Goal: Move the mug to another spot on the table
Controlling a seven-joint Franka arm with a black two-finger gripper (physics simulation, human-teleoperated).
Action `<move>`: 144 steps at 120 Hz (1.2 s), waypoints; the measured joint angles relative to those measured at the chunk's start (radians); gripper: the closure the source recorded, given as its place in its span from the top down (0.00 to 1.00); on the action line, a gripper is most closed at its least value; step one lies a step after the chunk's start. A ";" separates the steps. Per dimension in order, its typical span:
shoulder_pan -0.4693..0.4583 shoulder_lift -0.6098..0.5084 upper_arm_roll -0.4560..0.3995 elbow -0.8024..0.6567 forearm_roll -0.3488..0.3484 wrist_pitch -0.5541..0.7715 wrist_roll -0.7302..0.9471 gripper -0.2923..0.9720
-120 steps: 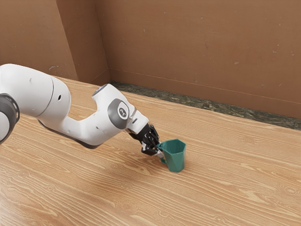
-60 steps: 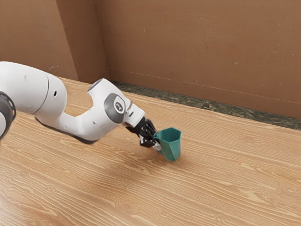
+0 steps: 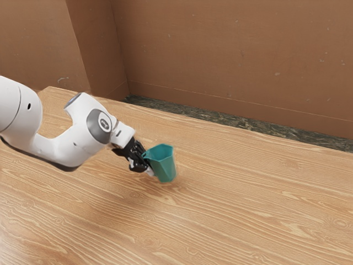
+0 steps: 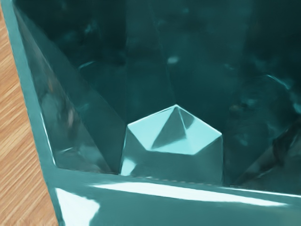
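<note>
Transport step: your gripper (image 3: 144, 164), fingers seemingly clamped on the tilted mug (image 3: 164, 161), hangs over the table (image 3: 248, 210); next, level, lower, release.

Arm (image 3: 66, 138): white, elbow bent low, reaching to the mug (image 3: 164, 162) from the exterior view's left.
Wrist: angled down toward the mug.
Gripper (image 3: 143, 162): black, clamped on the mug's arm-facing side.
</note>
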 joint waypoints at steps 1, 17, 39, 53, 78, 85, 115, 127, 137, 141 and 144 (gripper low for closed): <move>0.002 -0.002 0.000 -0.004 0.000 0.000 0.000 0.17; 0.033 -0.027 0.001 -0.051 -0.007 -0.002 -0.003 0.19; 0.064 -0.045 0.025 -0.093 -0.012 -0.005 -0.005 0.19; 0.076 -0.049 0.036 -0.103 -0.013 -0.006 -0.006 0.20; 0.092 -0.048 0.046 -0.115 -0.013 -0.009 -0.005 0.20; 0.091 -0.050 0.058 -0.123 -0.012 -0.010 -0.005 0.20; 0.092 -0.063 0.066 -0.136 -0.009 -0.015 -0.002 0.38; 0.092 -0.063 0.067 -0.136 -0.008 -0.020 0.001 0.49; 0.092 -0.064 0.067 -0.136 -0.008 -0.023 0.002 0.55; 0.092 -0.064 0.067 -0.136 -0.008 -0.024 0.003 0.57; 0.092 -0.064 0.067 -0.136 -0.008 -0.025 0.003 0.58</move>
